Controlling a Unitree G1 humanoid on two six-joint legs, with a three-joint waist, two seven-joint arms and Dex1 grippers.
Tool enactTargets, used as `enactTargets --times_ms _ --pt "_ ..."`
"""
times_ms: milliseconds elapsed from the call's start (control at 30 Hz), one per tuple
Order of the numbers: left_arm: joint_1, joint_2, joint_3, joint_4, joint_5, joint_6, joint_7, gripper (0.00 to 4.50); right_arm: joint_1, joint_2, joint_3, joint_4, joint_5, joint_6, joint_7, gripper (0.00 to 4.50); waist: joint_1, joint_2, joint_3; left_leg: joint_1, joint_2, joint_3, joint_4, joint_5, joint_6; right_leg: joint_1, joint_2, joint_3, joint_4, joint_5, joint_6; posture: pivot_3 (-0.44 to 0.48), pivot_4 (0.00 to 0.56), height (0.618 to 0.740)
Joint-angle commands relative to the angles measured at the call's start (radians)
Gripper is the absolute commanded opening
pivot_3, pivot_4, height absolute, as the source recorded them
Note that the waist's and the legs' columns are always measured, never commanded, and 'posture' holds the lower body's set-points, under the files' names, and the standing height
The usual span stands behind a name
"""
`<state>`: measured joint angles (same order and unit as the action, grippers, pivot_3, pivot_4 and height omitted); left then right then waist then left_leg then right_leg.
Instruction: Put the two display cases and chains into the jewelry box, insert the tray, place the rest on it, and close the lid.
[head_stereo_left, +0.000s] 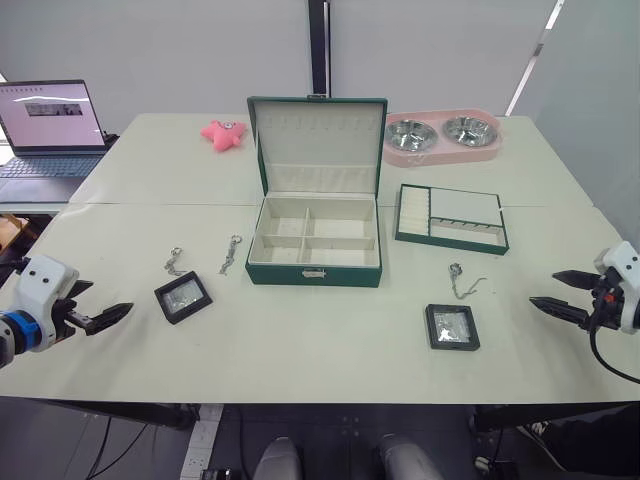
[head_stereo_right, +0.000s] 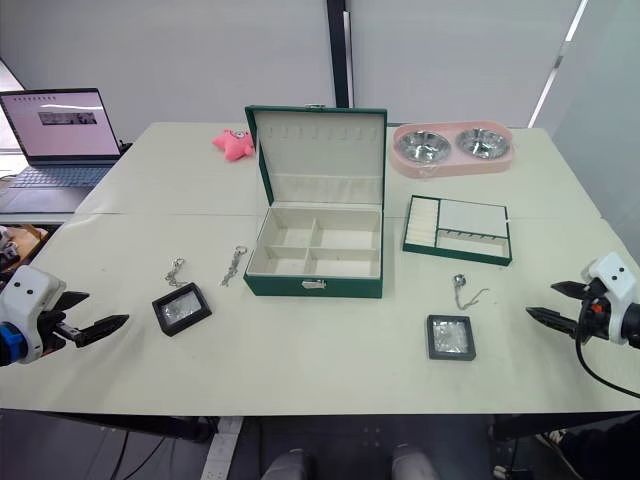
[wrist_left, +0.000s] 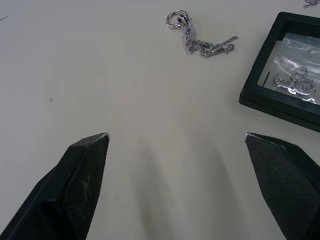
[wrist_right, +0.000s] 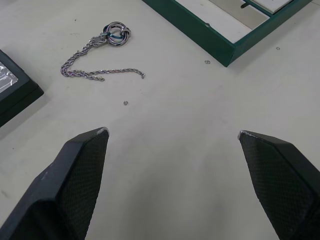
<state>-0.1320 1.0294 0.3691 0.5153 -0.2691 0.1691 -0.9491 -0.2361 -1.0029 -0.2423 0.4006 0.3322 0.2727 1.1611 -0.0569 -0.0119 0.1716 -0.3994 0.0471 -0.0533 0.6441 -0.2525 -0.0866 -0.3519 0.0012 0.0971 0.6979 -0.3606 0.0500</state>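
The dark green jewelry box (head_stereo_left: 314, 274) stands in the middle of the table with its lid (head_stereo_left: 317, 140) upright and its cream compartments bare. To its right lies the shallow tray (head_stereo_left: 450, 243). One display case (head_stereo_left: 183, 297) rests front left, with two chains (head_stereo_left: 175, 262) (head_stereo_left: 231, 253) just beyond it. The other display case (head_stereo_left: 452, 326) sits front right, with a third chain (head_stereo_left: 462, 282) behind it. My left gripper (head_stereo_left: 100, 303) hovers open at the left edge, short of the left case (wrist_left: 290, 80). My right gripper (head_stereo_left: 545, 288) is open at the right edge, facing the chain (wrist_right: 97, 60).
A laptop (head_stereo_left: 50, 125) stands on a side table at far left. A pink star toy (head_stereo_left: 223, 133) lies behind the box on the left. A pink holder with two steel bowls (head_stereo_left: 442, 136) sits at back right. A seam crosses the table (head_stereo_left: 330, 360).
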Motion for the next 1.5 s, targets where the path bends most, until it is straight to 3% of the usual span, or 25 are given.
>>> enactTargets --times_ms 33,567,733,933,1033,1167,1500 --pt "-0.007 0.007 0.018 0.009 0.004 -0.020 0.004 4.50 -0.012 -0.002 -0.014 -0.011 0.005 -0.007 0.008 4.41 0.000 0.000 0.000 0.000 0.000 0.000 0.000 0.000 0.000 0.000 0.000 0.000 0.000 0.000 0.000 0.000 0.150 0.740" --pt "-0.035 0.005 0.023 0.048 0.016 -0.035 0.017 4.50 0.017 0.003 -0.025 -0.031 0.014 -0.001 -0.001 4.41 0.000 0.000 0.000 0.000 0.000 0.000 0.000 0.000 0.000 0.000 0.000 0.000 0.000 0.000 0.000 0.000 0.150 0.740" --pt "-0.099 -0.039 0.067 -0.004 -0.082 0.070 0.015 4.50 -0.032 0.072 -0.078 -0.115 0.104 0.089 -0.061 4.41 -0.001 0.000 0.000 0.000 0.000 0.000 0.001 0.000 0.000 0.000 0.000 0.000 0.001 0.000 0.000 0.000 0.150 0.740" --pt "-0.169 -0.148 0.027 -0.209 -0.121 0.194 0.133 4.50 -0.098 0.222 -0.036 -0.294 0.128 0.141 -0.217 4.41 0.001 -0.001 -0.001 -0.001 0.000 -0.002 0.001 0.000 0.000 0.000 0.000 -0.001 0.002 0.000 0.000 0.000 0.150 0.740" --pt "-0.204 -0.220 -0.023 -0.311 -0.111 0.244 0.200 4.50 -0.157 0.309 0.021 -0.318 0.087 0.134 -0.303 3.83 0.001 -0.001 -0.001 -0.001 0.000 -0.001 0.002 0.000 0.000 0.001 0.000 -0.001 0.002 0.000 0.000 0.000 0.150 0.740" --pt "-0.254 -0.283 -0.088 -0.340 -0.076 0.265 0.253 3.58 -0.223 0.402 0.109 -0.314 0.030 0.127 -0.374 2.48 0.000 -0.001 -0.001 -0.001 0.000 -0.002 0.002 0.000 0.000 0.000 0.000 -0.001 0.002 0.000 0.000 0.000 0.150 0.740" --pt "-0.328 -0.388 -0.215 -0.309 -0.007 0.290 0.311 0.46 -0.313 0.542 0.290 -0.300 -0.094 0.148 -0.461 0.20 0.000 -0.001 -0.001 -0.001 0.000 -0.002 0.002 0.000 0.000 -0.001 0.000 -0.001 0.002 0.000 0.000 0.000 0.150 0.740"
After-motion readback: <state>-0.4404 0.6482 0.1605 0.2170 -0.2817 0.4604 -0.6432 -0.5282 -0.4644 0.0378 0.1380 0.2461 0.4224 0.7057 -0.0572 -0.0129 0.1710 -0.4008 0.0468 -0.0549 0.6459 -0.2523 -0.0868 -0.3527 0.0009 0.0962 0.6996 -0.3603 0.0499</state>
